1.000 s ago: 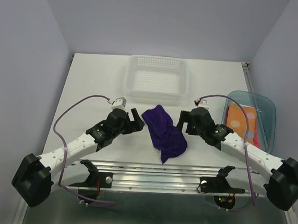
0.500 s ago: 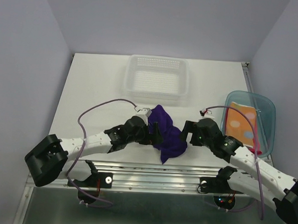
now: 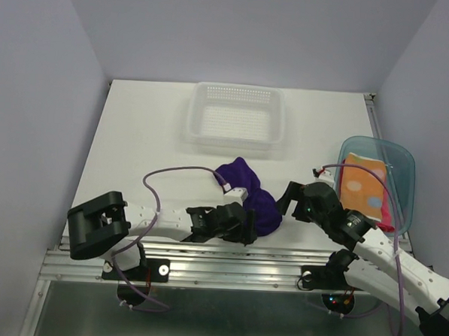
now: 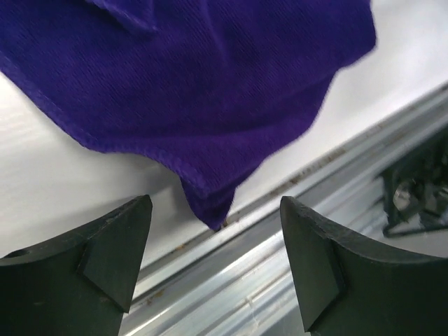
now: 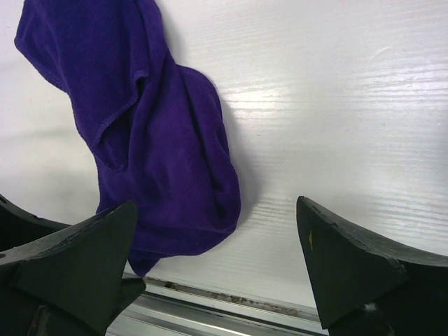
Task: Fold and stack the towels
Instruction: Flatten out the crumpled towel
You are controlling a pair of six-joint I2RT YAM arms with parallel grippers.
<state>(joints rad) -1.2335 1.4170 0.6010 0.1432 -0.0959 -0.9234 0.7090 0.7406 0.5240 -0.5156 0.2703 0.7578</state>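
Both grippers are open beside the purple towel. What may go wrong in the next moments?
1. The purple towel has a corner that ends right at the metal rail. The left gripper, open with that corner between its fingers, may scrape the rail or catch only the tip, which might slip out.
2. The towel lies bunched in folds, so the right gripper, open beside it, may pinch several layers and the towel would not spread flat.

White perforated basket at the far middle of the white table; translucent teal tray at the table's right edge, nearer than the basket and well apart from it. A grooved metal rail runs along the table's near edge. Pale grey walls enclose the table at left, far and right.
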